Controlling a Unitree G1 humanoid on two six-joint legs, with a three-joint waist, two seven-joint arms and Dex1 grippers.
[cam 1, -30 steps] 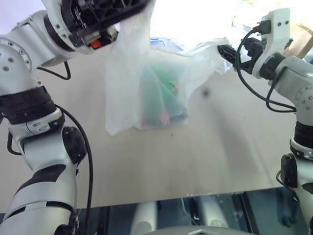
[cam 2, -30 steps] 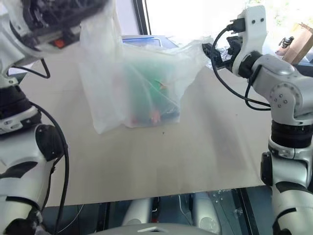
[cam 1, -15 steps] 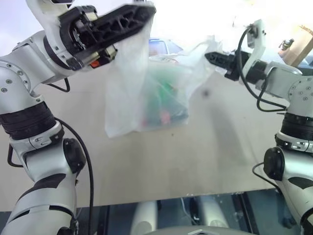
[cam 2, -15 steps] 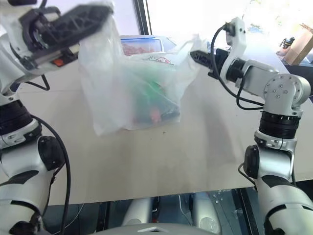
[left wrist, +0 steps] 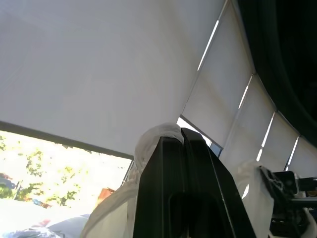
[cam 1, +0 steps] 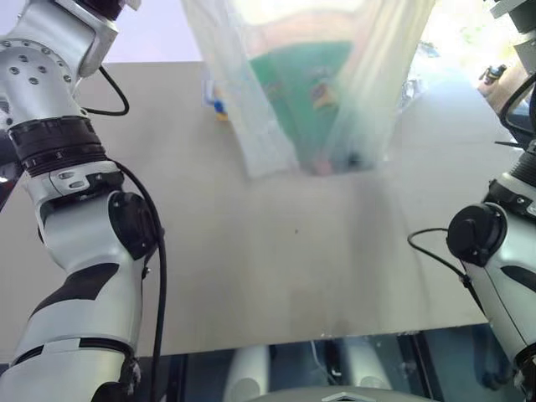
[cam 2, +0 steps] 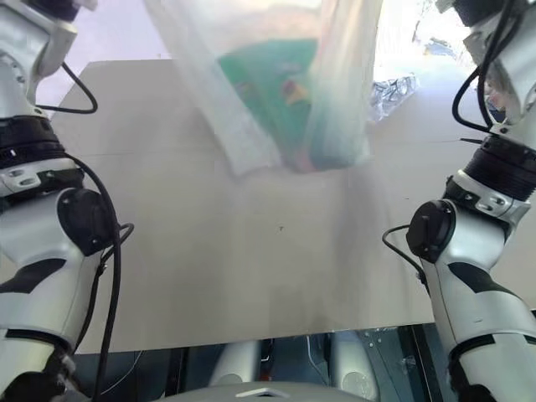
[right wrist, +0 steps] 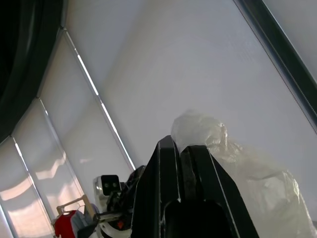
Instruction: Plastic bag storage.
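Head views: plastic bag [cam 1: 314, 92] hung above the far worktop [cam 1: 276, 268], presumably lifted by both top edges to settle the green contents; top cut off.

Left wrist: left gripper [left wrist: 182, 136] jaws clenched on bag film.

Right wrist: right gripper [right wrist: 179, 145] likewise pinching film.

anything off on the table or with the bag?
Nothing damaged or spilled. The plastic bag hangs above the table with a green packet inside; a crumpled clear wrapper lies loose beside it.
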